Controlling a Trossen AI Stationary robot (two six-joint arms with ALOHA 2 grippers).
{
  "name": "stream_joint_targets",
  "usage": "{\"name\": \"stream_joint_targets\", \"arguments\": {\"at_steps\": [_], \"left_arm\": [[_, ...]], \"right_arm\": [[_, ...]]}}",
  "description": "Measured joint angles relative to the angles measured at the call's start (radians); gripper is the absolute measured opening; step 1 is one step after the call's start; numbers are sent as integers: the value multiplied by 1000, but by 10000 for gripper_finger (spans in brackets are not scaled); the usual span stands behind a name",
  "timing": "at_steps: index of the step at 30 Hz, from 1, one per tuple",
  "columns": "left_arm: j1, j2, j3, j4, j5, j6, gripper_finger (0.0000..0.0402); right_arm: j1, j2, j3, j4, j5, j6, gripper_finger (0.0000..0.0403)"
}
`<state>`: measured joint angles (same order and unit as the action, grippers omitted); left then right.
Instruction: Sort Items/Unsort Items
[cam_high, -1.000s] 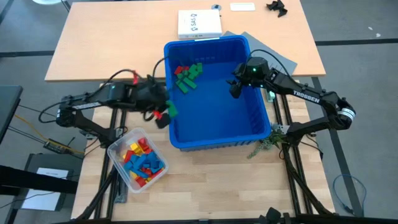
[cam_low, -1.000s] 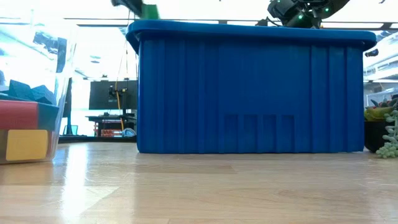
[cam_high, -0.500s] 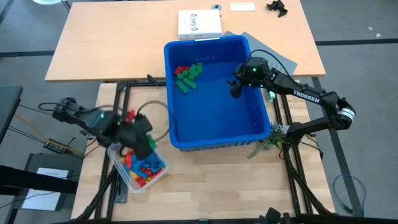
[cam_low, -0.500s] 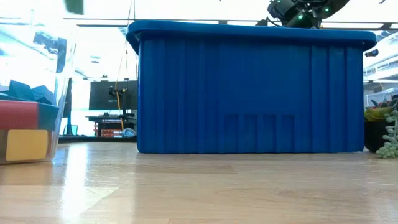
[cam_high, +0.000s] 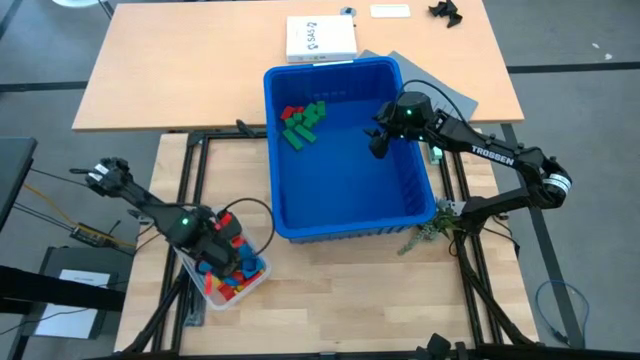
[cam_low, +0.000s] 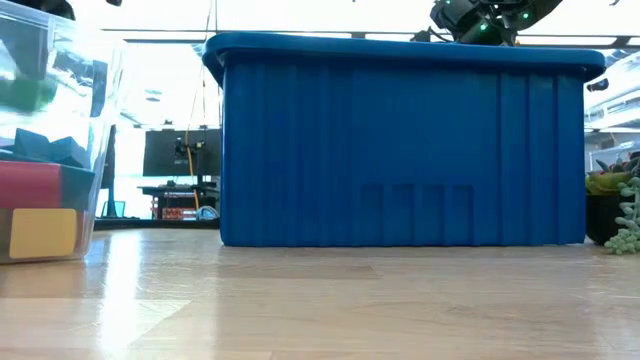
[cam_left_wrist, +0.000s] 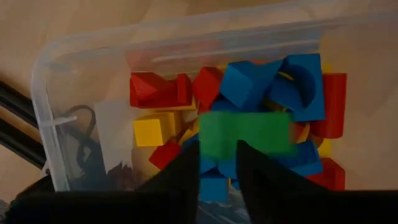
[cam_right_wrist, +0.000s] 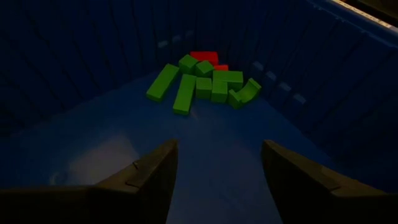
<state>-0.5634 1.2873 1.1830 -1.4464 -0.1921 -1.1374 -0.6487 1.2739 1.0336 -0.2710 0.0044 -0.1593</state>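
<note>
My left gripper (cam_high: 215, 245) points down over the clear plastic tub (cam_high: 262, 282) at the near left. Its fingers stand slightly open (cam_left_wrist: 217, 165). A green block (cam_left_wrist: 245, 134) is blurred just beyond the fingertips. In the low view it shows inside the tub (cam_low: 25, 92), free of the gripper. Red, blue and yellow blocks (cam_left_wrist: 186, 93) fill the tub. My right gripper (cam_high: 378, 140) hovers open inside the blue bin (cam_high: 350, 228) near its right wall. It faces a pile of green blocks (cam_right_wrist: 205, 84) and a red block (cam_right_wrist: 204, 57) on the bin's floor.
The blue bin (cam_low: 400, 150) stands tall between the two arms. Beyond it are a white box (cam_high: 320, 38) and grey sheets (cam_high: 445, 92). A small plant (cam_low: 620, 215) sits at the bin's near right corner. Bare wood lies in front of the bin.
My left gripper carried the green block from the bin's left rim toward the table's near left. It sank over the clear tub and tipped to point down. It has let go of the block, which now drops into the tub. My right gripper kept still.
</note>
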Motion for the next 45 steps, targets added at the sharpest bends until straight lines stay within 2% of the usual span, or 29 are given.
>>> {"name": "stream_joint_targets", "arguments": {"at_steps": [5,9,14,18,21,25,30,33,40,45], "left_arm": [[25,-2,39,-37,-3,8,169],[58,-15,105,-38,-36,34,199],[121,-21,215,-26,-140,126,207],[215,-21,276,53,-208,281,207],[319,-20,292,150,-213,436,208],[501,-11,292,283,-163,645,224],[718,24,292,448,-21,872,269],[826,66,300,522,23,972,290],[998,268,434,537,26,1143,294],[1072,445,581,538,53,1285,286]], "right_arm": [[0,0,0,0,0,0,229],[0,0,0,0,0,0,229],[0,0,0,0,0,-1,229],[0,0,0,0,-5,-1,229],[0,0,0,0,-26,-1,229],[0,0,0,-1,-33,-1,229],[0,0,0,-1,-34,-1,229],[0,0,0,-1,-34,-1,229],[0,0,0,0,-34,-1,229],[0,0,0,0,-33,-1,229]]}}
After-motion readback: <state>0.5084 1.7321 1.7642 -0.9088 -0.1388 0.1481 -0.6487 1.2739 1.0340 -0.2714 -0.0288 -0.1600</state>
